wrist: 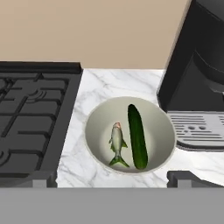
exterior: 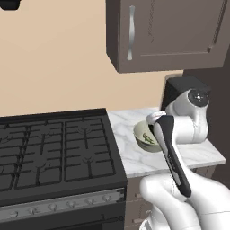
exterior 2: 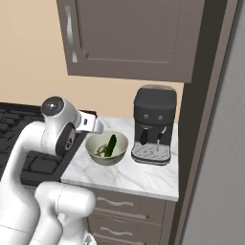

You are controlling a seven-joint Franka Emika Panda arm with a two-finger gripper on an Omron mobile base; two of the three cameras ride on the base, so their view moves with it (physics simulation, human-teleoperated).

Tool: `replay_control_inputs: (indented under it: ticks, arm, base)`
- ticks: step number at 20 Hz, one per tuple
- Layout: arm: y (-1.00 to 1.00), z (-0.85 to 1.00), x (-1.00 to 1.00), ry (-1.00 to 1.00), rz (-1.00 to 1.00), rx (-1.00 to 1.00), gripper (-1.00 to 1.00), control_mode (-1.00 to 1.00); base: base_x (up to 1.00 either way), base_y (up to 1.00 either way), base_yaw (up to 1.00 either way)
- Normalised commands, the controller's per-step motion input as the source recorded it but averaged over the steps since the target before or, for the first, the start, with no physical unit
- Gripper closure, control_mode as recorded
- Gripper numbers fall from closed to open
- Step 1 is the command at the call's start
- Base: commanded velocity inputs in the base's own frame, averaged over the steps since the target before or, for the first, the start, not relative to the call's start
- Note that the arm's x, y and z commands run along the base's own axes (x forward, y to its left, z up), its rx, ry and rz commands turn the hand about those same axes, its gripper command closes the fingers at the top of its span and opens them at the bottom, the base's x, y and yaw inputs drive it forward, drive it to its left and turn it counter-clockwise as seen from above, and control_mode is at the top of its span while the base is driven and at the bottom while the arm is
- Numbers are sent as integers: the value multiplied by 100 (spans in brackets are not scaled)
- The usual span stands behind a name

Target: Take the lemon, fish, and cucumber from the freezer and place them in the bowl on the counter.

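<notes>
In the hand view the black gas stove (wrist: pixel 35 122) takes the left side of the frame, its edge meeting the white marble counter (wrist: pixel 127 81). At centre sits the bowl (wrist: pixel 98 131), pale and glossy, with the fish (wrist: pixel 117 144) lying left of the cucumber (wrist: pixel 137 135) inside it, side by side and close together. The gripper (wrist: pixel 118 179) stands with its tips far apart at the bottom edge, nothing between them, near the bowl's lower rim. On the right, just beside the bowl, is the black coffee machine (wrist: pixel 197 70) with its drip tray. In the right base view the bowl (exterior 2: pixel 119 154) sits left of the coffee machine (exterior 2: pixel 154 124), under the brown wall cupboard (exterior 2: pixel 129 38)
</notes>
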Motion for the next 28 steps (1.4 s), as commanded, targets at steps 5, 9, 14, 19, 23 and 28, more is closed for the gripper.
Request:
replay_control_inputs:
  ticks: [5, 9, 14, 19, 23, 28]
  arm:
    - [0, 56, -45, 0, 0, 0, -100, -100]
    - [-3, 41, -45, 0, 0, 0, -100, -100]
    - [-6, 31, -53, 0, 0, 0, -100, -100]
    - [-2, 13, -70, 4, -4, 0, -100, -100]
    - [-4, 17, -49, 3, -3, 0, -100, -100]
    - [-17, 20, -19, 4, 0, 0, -100, -100]
  base:
    - [0, 0, 0]
    - [0, 0, 0]
    - [0, 0, 0]
    - [0, 0, 0]
    - [0, 0, 0]
    - [0, 0, 0]
